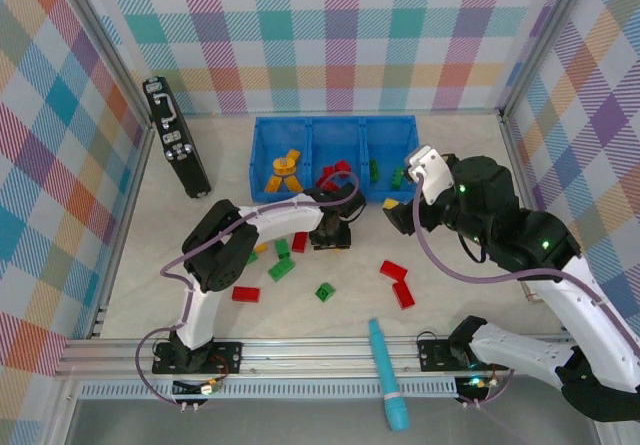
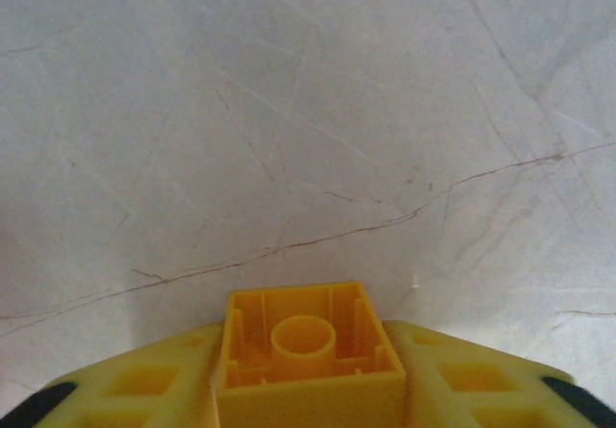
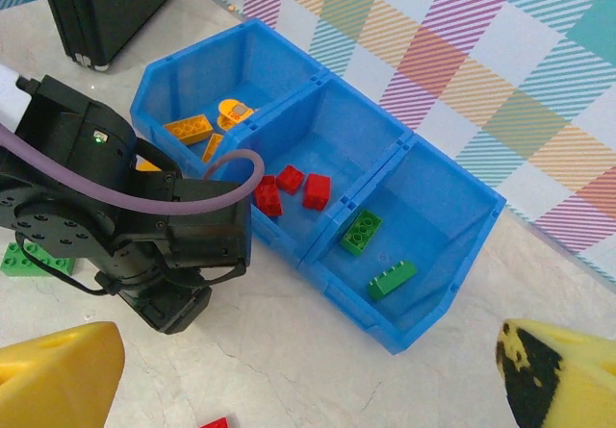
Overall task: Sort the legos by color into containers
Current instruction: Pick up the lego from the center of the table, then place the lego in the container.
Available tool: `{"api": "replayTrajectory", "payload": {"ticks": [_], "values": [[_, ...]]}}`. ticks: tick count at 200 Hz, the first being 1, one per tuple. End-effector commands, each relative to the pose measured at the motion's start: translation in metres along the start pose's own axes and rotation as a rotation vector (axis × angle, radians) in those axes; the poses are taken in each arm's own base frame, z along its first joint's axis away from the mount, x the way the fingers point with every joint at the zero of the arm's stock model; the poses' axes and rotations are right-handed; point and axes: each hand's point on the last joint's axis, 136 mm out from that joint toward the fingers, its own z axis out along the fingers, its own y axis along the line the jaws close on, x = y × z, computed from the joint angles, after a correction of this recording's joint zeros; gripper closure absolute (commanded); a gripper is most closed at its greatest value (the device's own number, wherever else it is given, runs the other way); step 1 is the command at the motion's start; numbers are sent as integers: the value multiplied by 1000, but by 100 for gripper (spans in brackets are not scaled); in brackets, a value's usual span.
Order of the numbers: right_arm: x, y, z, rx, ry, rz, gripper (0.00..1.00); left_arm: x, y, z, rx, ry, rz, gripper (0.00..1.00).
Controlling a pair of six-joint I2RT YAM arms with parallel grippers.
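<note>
My left gripper is shut on an orange-yellow lego, hollow underside facing the camera, just above the bare table. In the top view this gripper sits in front of the blue tray. The containers hold orange legos on the left, red ones in the middle and green ones on the right. Loose red legos and green legos lie on the table. My right gripper hovers open and empty before the tray's right end, its yellow fingers far apart.
A black rectangular device stands at the back left by the wall. A long teal pen-like tool lies across the near rail. The left arm's black wrist stands close to the tray's front wall.
</note>
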Motion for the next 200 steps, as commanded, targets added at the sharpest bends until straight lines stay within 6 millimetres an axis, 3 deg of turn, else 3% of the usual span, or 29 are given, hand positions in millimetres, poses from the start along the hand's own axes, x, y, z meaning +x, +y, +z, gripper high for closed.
{"api": "replayTrajectory", "payload": {"ticks": [1,23,38,64,118,133,161,200], "values": [[-4,0,-2,4,-29,6,1,2,-3,2,-5,8,7,62],[-3,-1,-2,11,-30,0,1,-5,1,-7,-24,-9,21,66],[-4,-3,-3,24,-31,-2,1,-14,14,-16,-33,-21,4,69],[-3,-5,-3,31,-32,-6,1,-43,40,-51,-30,-96,-19,69],[-1,-6,6,56,-37,-10,1,-149,80,-143,3,-368,-51,69],[-1,-6,6,54,-33,-10,1,-175,95,-159,-12,-427,-72,69],[-1,-8,4,66,-34,-23,1,-208,118,-154,-59,-469,-101,68],[-16,-7,0,55,-114,-41,1,-235,134,-108,-51,-459,-162,68]]}}
